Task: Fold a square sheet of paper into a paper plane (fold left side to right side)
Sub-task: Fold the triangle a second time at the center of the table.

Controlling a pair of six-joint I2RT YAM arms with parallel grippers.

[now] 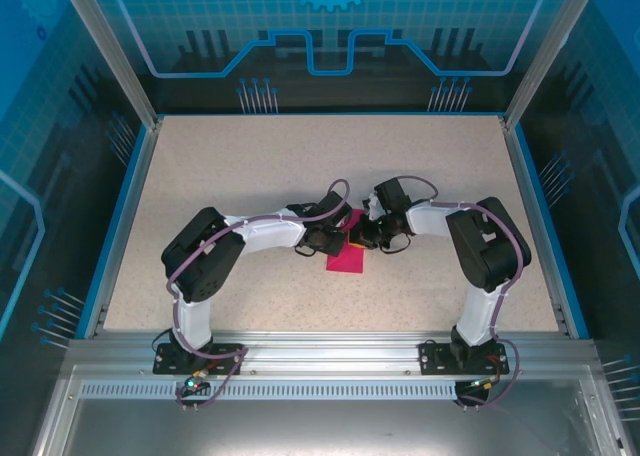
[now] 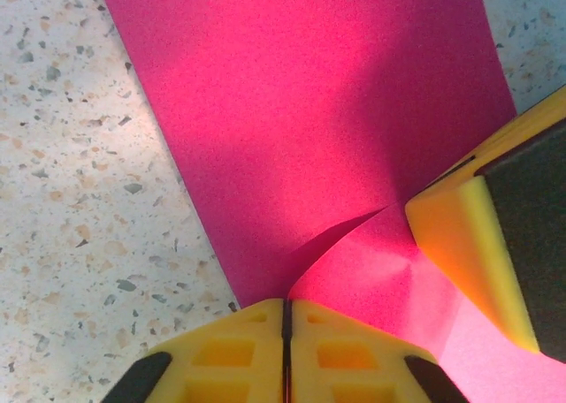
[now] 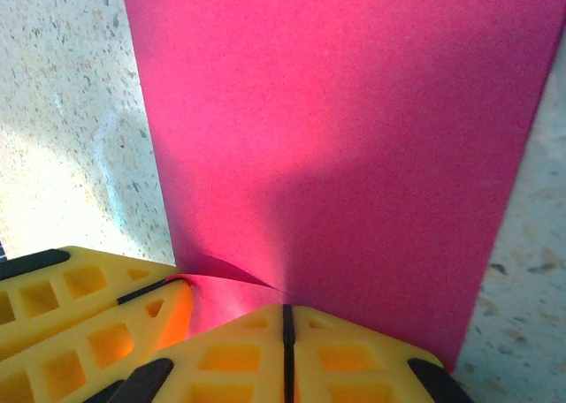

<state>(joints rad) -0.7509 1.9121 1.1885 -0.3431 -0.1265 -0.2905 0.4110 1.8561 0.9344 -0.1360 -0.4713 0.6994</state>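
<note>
Jaws on my left gripper and right gripper both pinched the thin magenta-pink square sheet of paper on the speckled counter; maybe one fold in, no dart yet.

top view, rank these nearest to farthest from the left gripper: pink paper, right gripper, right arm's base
1. pink paper, right at the tips of the left gripper.
2. right gripper, just to the right, over the same sheet.
3. right arm's base, far off at the near right edge of the table.
</note>
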